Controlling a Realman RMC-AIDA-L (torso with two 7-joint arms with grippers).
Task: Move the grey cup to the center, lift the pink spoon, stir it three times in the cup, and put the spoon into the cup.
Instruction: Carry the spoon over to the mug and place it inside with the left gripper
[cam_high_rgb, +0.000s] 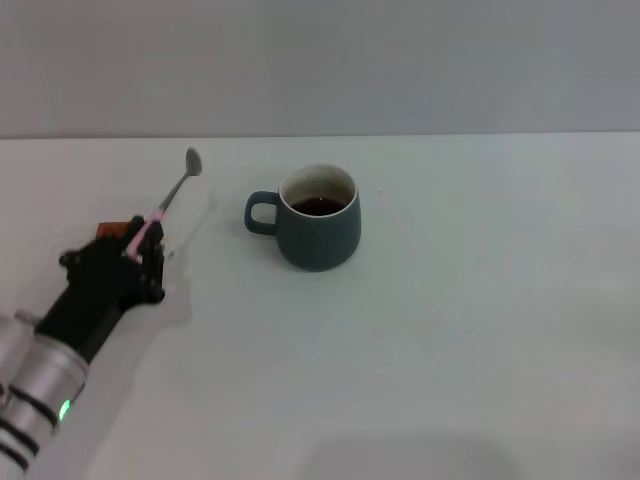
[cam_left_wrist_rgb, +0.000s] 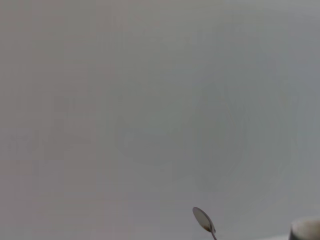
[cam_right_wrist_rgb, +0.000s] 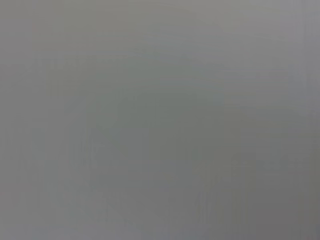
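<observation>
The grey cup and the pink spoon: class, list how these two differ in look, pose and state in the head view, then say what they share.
The grey cup is squat, rounded and dark; the pink spoon is slim with a pale pink handle. The cup stands upright on the table; the spoon is tilted, bowl uppermost. The cup stands free; the spoon is gripped by the left gripper. Both are grey in part.

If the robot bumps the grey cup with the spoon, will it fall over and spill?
Probably not. The grey cup looks wide and squat, standing upright on the table, so a light bump should not tip it. The dark liquid sits well below the rim, so it likely won't slosh out. The pink spoon, held in the left gripper, looks slim and light.
</observation>
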